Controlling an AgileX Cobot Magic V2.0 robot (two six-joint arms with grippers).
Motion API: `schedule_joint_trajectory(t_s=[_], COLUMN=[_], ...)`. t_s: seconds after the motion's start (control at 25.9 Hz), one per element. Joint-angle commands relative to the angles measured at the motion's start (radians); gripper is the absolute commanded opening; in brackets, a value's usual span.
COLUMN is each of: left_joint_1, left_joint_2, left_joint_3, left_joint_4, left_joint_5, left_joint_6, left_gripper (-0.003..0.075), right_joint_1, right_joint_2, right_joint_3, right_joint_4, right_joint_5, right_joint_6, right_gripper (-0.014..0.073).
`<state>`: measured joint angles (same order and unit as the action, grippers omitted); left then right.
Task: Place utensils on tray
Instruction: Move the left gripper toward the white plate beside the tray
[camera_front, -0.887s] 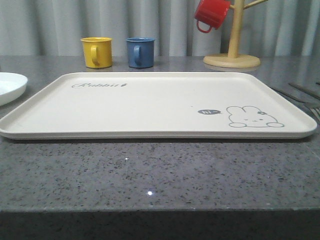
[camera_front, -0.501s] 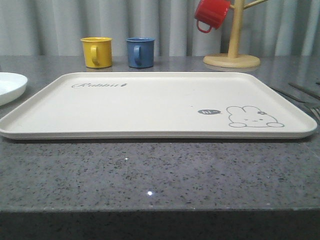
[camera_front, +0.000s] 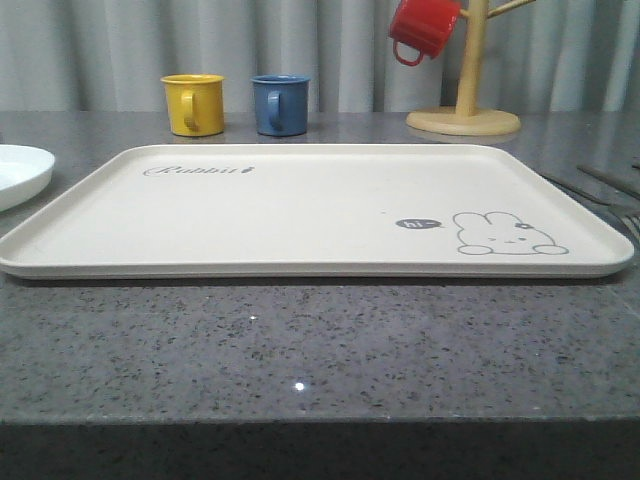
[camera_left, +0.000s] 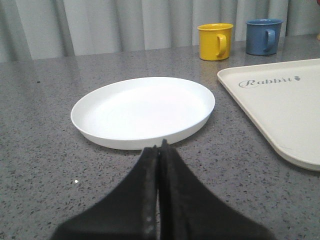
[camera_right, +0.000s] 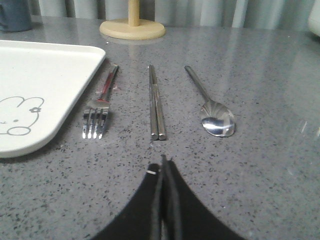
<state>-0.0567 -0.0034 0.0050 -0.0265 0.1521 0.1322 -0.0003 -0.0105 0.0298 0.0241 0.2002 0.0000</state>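
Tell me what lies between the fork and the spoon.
The pair of chopsticks lies between the fork and the spoon, side by side on the grey counter, apart from both. The right wrist view shows it.

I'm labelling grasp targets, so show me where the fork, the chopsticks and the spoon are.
fork (camera_right: 102, 96): right wrist view, on the lower handle just above the tines.
chopsticks (camera_right: 155, 102): right wrist view, mid-length of the pair.
spoon (camera_right: 217, 120): right wrist view, in the bowl.
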Motion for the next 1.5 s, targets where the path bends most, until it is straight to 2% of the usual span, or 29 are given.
schedule_joint_trajectory(t_s=[0.0,0.15,0.27,0.39,0.46,0.62,0.89,1.0,1.23,1.31,1.35,1.43,1.47], left_joint_1=[0.002,0.002,0.002,0.002,0.002,0.002,0.002,0.002,0.002,0.002,0.002,0.002,0.002], left_joint_2=[-0.024,-0.024,-0.024,-0.024,-0.024,0.001,0.289,0.379,0.395,0.395,0.395,0.395,0.395], left_joint_3=[0.002,0.002,0.002,-0.001,-0.04,-0.218,-0.527,-0.562,-0.562,-0.562,-0.562,-0.562,-0.562], left_joint_4=[-0.011,-0.011,-0.036,-0.054,-0.054,-0.025,-0.015,-0.012,-0.012,-0.012,-0.012,-0.012,-0.012], left_joint_5=[-0.1,-0.107,-0.16,-0.327,-0.399,-0.283,0.125,0.15,0.114,0.114,0.114,0.114,0.114], left_joint_6=[-0.011,-0.011,-0.011,-0.011,-0.011,-0.011,-0.011,-0.011,-0.011,-0.011,-0.011,-0.011,-0.011], left_gripper=[-0.0019,-0.0019,-0.0019,-0.0019,-0.0018,-0.0018,-0.0018,-0.0019,-0.0017,0.0033,0.0094,0.0287,0.0418], right_joint_1=[-0.008,-0.008,-0.008,-0.008,-0.008,-0.008,-0.008,-0.008,-0.008,-0.008,-0.008,-0.008,-0.008], right_joint_2=[-0.017,-0.017,-0.017,-0.017,-0.017,-0.01,0.208,0.304,0.352,0.352,0.352,0.352,0.352], right_joint_3=[-0.005,-0.005,-0.005,-0.032,-0.086,-0.246,-0.485,-0.534,-0.546,-0.546,-0.546,-0.546,-0.546], right_joint_4=[-0.009,-0.009,-0.009,-0.009,-0.009,-0.009,0.008,0.057,0.076,0.076,0.076,0.076,0.076], right_joint_5=[-0.084,-0.084,-0.115,-0.236,-0.242,-0.122,0.073,0.112,0.123,0.123,0.123,0.124,0.124], right_joint_6=[-0.013,-0.013,-0.013,-0.013,-0.013,-0.013,-0.013,-0.013,-0.013,-0.013,-0.013,-0.013,-0.013], right_gripper=[-0.0118,-0.0118,-0.0118,-0.0118,-0.0118,-0.0116,-0.0111,-0.0108,-0.0095,-0.0023,0.0052,0.0219,0.0306])
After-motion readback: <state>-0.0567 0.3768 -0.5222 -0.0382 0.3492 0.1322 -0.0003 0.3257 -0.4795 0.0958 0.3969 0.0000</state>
